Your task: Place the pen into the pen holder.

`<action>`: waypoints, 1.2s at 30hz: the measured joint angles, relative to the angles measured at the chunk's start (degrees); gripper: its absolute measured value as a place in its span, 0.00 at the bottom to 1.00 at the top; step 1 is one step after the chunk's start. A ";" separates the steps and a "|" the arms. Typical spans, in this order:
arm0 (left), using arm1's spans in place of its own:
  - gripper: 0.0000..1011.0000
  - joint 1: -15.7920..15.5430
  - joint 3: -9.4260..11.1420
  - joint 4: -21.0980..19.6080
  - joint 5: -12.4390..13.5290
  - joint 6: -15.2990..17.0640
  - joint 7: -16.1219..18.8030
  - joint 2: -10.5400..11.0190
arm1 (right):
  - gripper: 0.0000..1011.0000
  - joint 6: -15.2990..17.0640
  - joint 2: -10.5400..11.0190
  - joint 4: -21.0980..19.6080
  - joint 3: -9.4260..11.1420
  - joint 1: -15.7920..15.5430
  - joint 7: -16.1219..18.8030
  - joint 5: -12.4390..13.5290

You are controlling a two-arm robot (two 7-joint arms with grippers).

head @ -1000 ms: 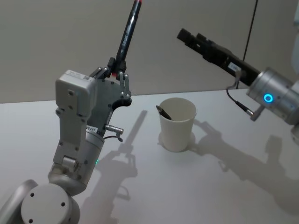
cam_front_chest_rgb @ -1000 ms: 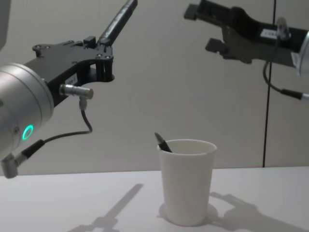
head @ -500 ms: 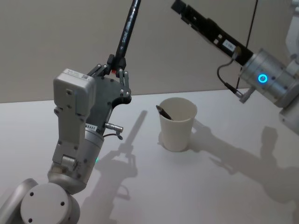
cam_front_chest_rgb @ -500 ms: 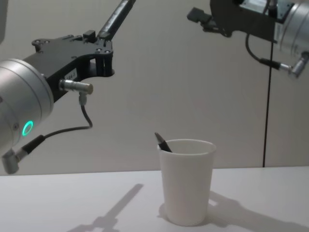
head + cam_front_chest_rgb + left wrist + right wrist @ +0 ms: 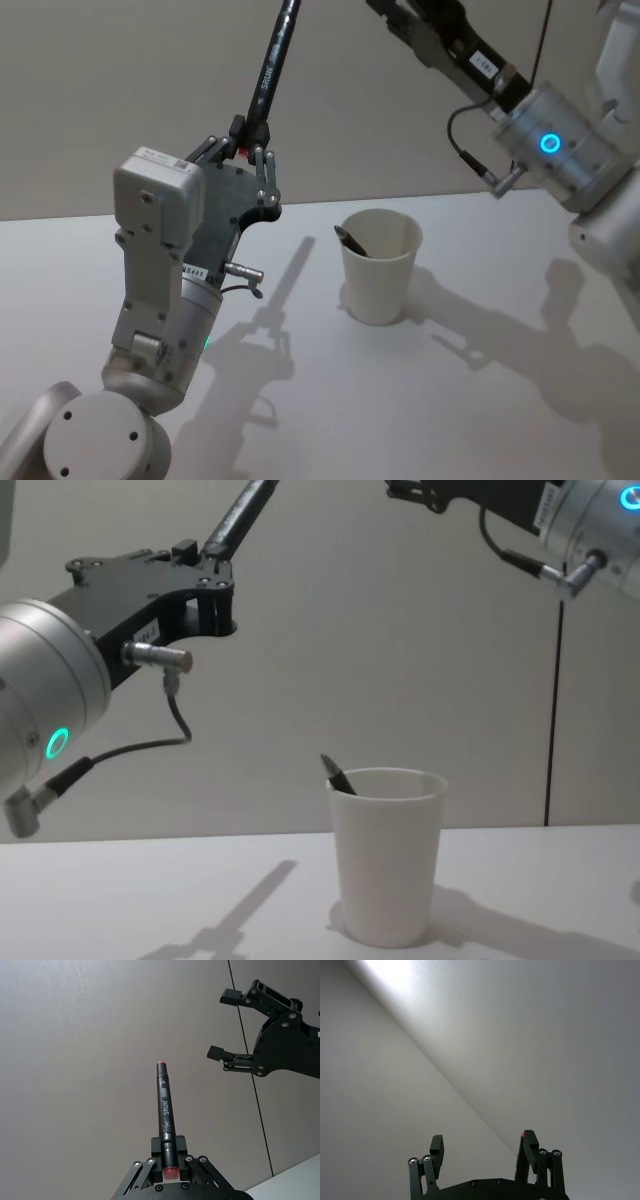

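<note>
Across the foreground a white table (image 5: 420, 400) is spread. At the near left, the left gripper (image 5: 243, 152) is held above it, its fingers clamped on the lower end of a black marker pen (image 5: 272, 62), which is pointed upward and tilted to the right. Farther in, at the centre, the white paper cup (image 5: 382, 270) is stood upright on the table, with a second dark pen (image 5: 350, 240) leaned inside against its left rim. High at the far right, the right gripper (image 5: 223, 1024) is held with its fingers spread apart. A plain grey wall (image 5: 120, 80) is seen behind.
</note>
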 joint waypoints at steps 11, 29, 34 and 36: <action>0.16 -0.02 0.00 0.00 0.00 -0.09 0.00 0.00 | 0.99 0.68 0.37 -0.23 -0.44 0.02 -1.07 1.02; 0.16 -0.03 0.00 0.00 0.00 -0.11 0.01 0.00 | 0.99 5.90 1.52 -1.71 -1.50 0.56 -5.40 -3.27; 0.16 -0.03 0.00 0.00 0.00 -0.11 0.01 0.00 | 0.99 7.01 0.77 -0.89 -2.10 1.24 -7.33 -2.05; 0.16 -0.03 0.00 0.00 0.00 -0.10 0.01 0.00 | 0.99 7.20 0.36 -0.30 -2.37 1.60 -7.99 -1.34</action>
